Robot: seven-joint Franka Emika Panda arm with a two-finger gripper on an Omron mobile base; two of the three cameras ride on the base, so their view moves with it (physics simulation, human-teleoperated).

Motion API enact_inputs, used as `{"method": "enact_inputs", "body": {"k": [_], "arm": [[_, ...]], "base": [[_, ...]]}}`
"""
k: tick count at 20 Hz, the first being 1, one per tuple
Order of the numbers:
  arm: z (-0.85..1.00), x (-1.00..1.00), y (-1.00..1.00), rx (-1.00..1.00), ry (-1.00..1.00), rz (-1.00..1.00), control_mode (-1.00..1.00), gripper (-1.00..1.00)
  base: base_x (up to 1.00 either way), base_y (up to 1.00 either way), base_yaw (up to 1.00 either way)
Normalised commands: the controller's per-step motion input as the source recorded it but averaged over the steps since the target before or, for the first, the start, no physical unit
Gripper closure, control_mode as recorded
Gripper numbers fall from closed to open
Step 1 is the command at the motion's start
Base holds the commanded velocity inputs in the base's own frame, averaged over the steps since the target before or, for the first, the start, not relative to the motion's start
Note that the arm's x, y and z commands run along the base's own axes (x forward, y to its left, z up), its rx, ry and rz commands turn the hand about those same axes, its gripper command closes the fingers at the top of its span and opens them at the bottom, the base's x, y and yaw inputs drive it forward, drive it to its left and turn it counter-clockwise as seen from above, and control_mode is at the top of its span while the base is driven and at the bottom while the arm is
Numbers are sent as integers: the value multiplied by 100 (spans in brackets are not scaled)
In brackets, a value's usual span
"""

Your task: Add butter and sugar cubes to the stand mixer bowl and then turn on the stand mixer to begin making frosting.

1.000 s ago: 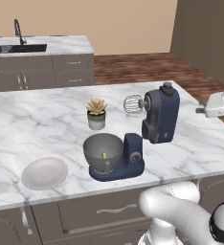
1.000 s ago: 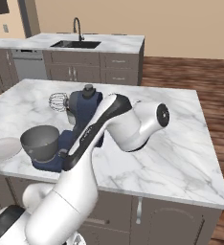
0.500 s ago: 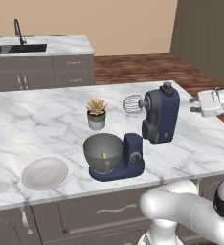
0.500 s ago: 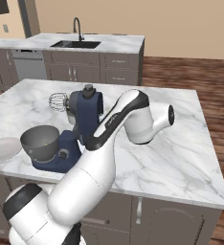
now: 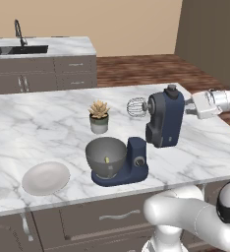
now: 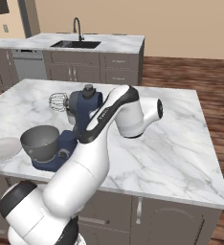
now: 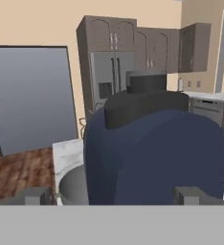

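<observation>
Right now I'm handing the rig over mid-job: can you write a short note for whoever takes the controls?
Gripper: open, empty, right behind the raised head of the navy-blue stand mixer, fingers both behind it.
Grey metal stand mixer bowl: on the mixer's base; the pale yellow-green butter stick lies inside.
Sugar cubes: cannot tell whether they are in the bowl.
Flat white plate: on the marble counter, left of the bowl, nothing on it.
Done: butter in.
Left: confirm sugar, lower head with its silver wire whisk, turn the small round side knob.
</observation>
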Motion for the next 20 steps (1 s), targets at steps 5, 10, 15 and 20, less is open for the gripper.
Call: {"method": "enact_inputs", "body": {"k": [5, 10, 15, 20], "arm": [[0, 1, 28, 0, 0, 5, -100, -100], [0, 9, 24, 0, -1, 3, -100, -100], [-2, 7, 20, 0, 0, 0, -100, -100], [-2, 2, 88, 0, 0, 3, -100, -100]], "base": [[0, 0, 0], [0, 0, 0], [0, 0, 0], [0, 0, 0]]}}
